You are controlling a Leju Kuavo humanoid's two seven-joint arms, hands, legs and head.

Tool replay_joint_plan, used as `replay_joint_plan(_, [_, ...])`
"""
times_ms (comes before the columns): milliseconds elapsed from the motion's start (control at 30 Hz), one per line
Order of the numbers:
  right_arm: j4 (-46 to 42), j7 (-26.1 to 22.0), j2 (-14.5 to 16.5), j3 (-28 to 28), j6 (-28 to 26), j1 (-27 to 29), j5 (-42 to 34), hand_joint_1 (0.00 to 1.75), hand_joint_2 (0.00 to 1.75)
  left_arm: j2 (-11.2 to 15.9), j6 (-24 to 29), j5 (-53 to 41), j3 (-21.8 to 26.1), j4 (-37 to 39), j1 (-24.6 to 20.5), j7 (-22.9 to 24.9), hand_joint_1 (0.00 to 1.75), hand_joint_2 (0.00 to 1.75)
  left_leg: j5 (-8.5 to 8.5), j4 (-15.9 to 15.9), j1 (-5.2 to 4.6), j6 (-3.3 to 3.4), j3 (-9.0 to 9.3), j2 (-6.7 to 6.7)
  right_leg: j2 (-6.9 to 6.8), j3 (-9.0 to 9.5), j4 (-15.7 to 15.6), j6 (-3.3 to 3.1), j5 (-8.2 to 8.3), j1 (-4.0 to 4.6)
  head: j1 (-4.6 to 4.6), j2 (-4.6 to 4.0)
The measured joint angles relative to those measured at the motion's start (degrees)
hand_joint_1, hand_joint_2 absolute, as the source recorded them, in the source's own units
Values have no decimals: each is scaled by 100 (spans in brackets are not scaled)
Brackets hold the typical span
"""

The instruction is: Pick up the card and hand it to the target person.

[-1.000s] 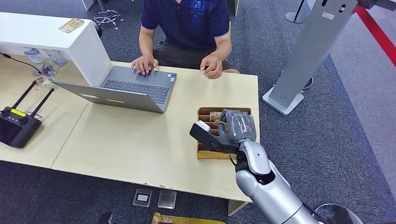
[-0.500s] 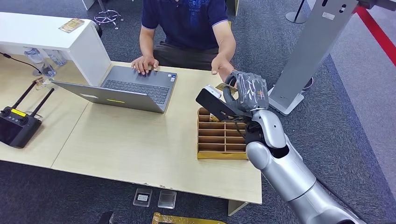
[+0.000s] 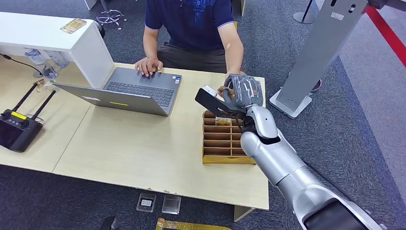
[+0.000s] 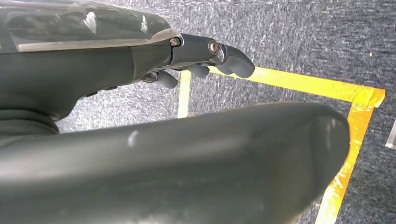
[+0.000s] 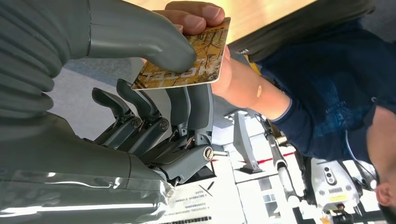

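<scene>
Head view: right robot hand (image 3: pixel 243 91) is raised over the counter (image 3: pixel 143 148) beyond the card rack (image 3: pixel 226 139), meeting the person's hand (image 3: pixel 224 89). Right wrist view: thumb and a finger pinch the card (image 5: pixel 184 58), person's fingertips (image 5: pixel 196 11) already on its far edge, so hold position and ease the pinch only once they pull. Left wrist view: left robot hand (image 4: pixel 205 56) hangs over carpet, holding nothing, fingers loosely extended.

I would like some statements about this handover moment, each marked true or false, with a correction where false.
1. The right hand holds the card under its thumb. True.
2. The person's hand touches the card. True: the fingers grip its far edge.
3. The laptop is closed. False: it stands open, with the person's other hand on its keyboard.
4. The card lies in the wooden organizer. False: it is held above the desk; another card sits in the organizer's far slot.
5. The left hand grips a card. False: it holds nothing and hangs over the carpet.
</scene>
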Motion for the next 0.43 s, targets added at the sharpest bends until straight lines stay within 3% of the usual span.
replay_joint_plan(67, [179, -34, 56, 20, -66, -8, -1, 169, 175, 4, 10, 4, -1, 0, 1, 4, 0, 0, 0, 0, 0, 0, 0, 0, 0, -1, 0, 0, 0, 0, -1, 0])
replay_joint_plan(200, [420, -57, 133, 66, -98, -23, 10, 0, 175, 4, -6, 9, -3, 0, 1, 5, 0, 0, 0, 0, 0, 0, 1, 0, 1, -1, 0, 0, 0, 0, -3, 0])
replay_joint_plan(433, [624, -80, 184, 112, -139, -24, 10, 0, 175, 4, -32, 9, -15, 0, 2, -42, 0, 0, 0, 0, 0, 0, 2, 1, 1, -1, 0, 0, 0, 0, -3, 0])
